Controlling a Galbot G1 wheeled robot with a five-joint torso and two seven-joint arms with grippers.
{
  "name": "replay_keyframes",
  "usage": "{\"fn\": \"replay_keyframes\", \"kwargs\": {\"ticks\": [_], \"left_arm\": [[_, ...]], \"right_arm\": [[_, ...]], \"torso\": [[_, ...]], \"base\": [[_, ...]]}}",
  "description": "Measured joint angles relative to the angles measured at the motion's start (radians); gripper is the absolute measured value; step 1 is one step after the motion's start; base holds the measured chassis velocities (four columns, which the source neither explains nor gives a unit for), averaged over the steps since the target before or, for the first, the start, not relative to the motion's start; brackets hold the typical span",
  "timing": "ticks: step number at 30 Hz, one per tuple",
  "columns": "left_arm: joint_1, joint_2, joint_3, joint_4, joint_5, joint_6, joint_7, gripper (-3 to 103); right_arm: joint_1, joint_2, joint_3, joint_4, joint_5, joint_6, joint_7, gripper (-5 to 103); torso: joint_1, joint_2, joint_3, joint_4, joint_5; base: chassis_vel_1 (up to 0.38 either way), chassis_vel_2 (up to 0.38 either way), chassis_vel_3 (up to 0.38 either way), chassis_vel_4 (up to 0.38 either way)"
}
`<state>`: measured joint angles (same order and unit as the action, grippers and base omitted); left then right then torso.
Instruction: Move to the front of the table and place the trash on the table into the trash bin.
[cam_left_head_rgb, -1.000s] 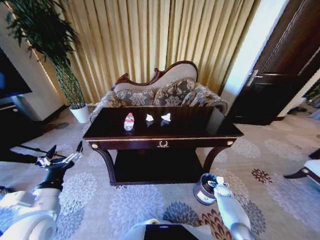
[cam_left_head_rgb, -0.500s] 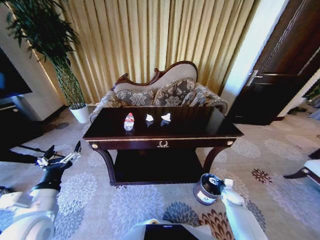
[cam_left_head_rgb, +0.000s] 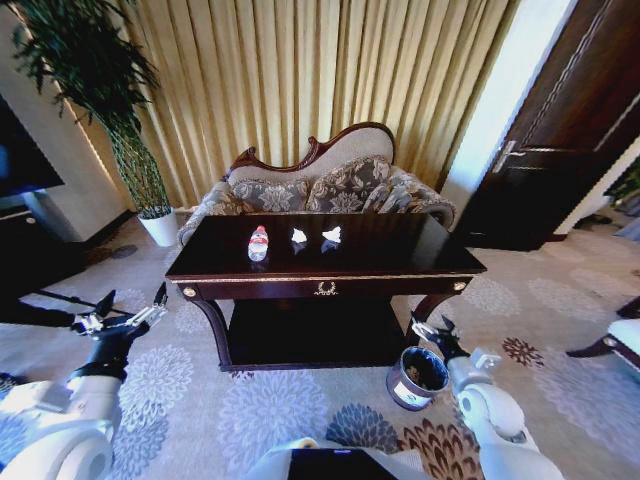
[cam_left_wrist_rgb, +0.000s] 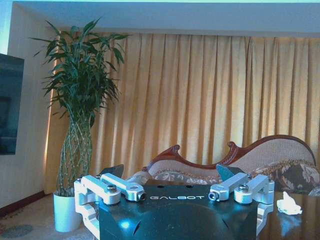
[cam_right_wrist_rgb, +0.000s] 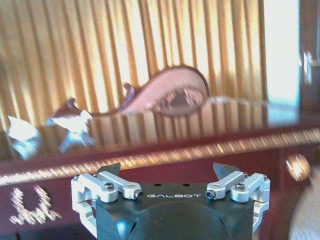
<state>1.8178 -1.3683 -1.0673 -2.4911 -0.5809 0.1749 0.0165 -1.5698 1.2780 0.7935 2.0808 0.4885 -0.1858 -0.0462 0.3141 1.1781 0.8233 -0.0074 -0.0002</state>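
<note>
Carpet (cam_left_head_rgb: 280, 410) lies closest. On it, by the desk's right leg, stands the trash bin (cam_left_head_rgb: 418, 377). The right end effector (cam_left_head_rgb: 432, 330) hangs just above it, spread wide and holding nothing. The left end effector (cam_left_head_rgb: 128, 308) waits off to the left, wide too. Farther back, on the desk (cam_left_head_rgb: 400, 258), sit a bottle (cam_left_head_rgb: 258, 243) and two paper wads (cam_left_head_rgb: 315, 236).

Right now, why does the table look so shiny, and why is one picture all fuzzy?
Head view: the glossy table faintly mirrors the things on it, and the room's straight edges bow outward. Right wrist view: the tabletop reflects the sofa back and curtains like a mirror, the paper wads and gold trim are smeared soft, while the right gripper stays sharp. Left wrist view: clear, warmly lit.
</note>
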Motion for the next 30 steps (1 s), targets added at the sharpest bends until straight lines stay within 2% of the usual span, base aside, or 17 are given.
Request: {"fn": "replay_keyframes", "kwargs": {"ticks": [4,10,18,30], "left_arm": [[0.007,0.0,-0.002,-0.001,0.001,0.0,0.002,100],[0.005,0.003,-0.003,-0.007,0.001,0.003,0.003,100],[-0.003,0.009,0.004,-0.008,0.005,0.008,0.003,100],[-0.005,0.017,-0.003,-0.009,0.006,0.01,0.003,100]], "right_arm": [[0.015,0.015,-0.019,0.092,-0.058,-0.033,0.026,100],[0.021,0.011,-0.032,0.239,-0.085,-0.094,0.05,100],[0.018,0.008,-0.046,0.27,-0.127,-0.104,0.051,100],[0.017,0.004,-0.064,0.277,-0.138,-0.105,0.049,100]], "torso": [[0.0,0.0,0.0,0.0,0.0001],[0.0,0.0,0.0,-0.0001,0.0],[0.0,0.0,0.0,-0.0002,0.0002],[0.0,0.0,0.0,-0.0001,0.0002]], "base": [[0.0,0.0,0.0,0.0],[0.0,0.0,0.0,0.0],[0.0,0.0,0.0,0.0],[-0.043,0.031,0.039,-0.043]]}}
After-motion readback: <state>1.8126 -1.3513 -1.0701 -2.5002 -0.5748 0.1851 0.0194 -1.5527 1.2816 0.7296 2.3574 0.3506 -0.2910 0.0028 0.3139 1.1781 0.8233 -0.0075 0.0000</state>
